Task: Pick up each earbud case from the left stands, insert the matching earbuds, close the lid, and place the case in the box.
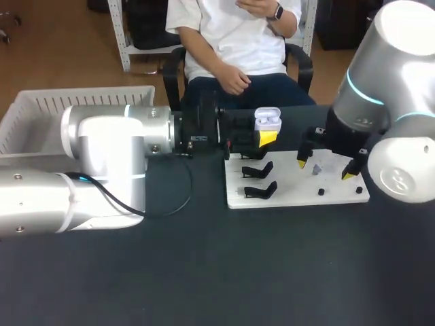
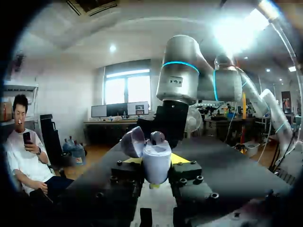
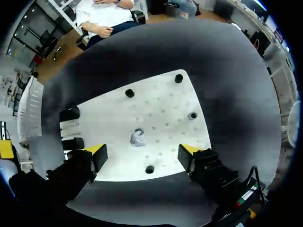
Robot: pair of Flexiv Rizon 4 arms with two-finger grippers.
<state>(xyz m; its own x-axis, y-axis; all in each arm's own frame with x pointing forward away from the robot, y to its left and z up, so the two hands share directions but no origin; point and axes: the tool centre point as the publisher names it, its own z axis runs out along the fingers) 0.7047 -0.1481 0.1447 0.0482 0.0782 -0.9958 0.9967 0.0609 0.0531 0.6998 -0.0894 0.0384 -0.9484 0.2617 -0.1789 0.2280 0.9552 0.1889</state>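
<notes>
My left gripper (image 1: 266, 133) is shut on a white earbud case (image 1: 267, 120), held above the board's far left corner. In the left wrist view the case (image 2: 156, 163) sits upright between the fingers with its lid (image 2: 132, 143) open and one earbud (image 2: 157, 137) in it. My right gripper (image 1: 325, 168) hangs open over the white board (image 1: 299, 193). A loose grey earbud (image 1: 317, 169) lies on the board under it. From the right wrist, that earbud (image 3: 138, 138) shows just ahead of the gap between the right gripper's (image 3: 142, 152) spread yellow tips.
Three empty black stands (image 1: 259, 170) (image 1: 262, 190) rise from the board's left part. Small black pegs (image 1: 321, 192) (image 1: 359, 190) stick up near its right front edge. A white slatted basket (image 1: 75, 102) sits at the far left behind my left arm. Dark tabletop (image 1: 224, 272) surrounds the board.
</notes>
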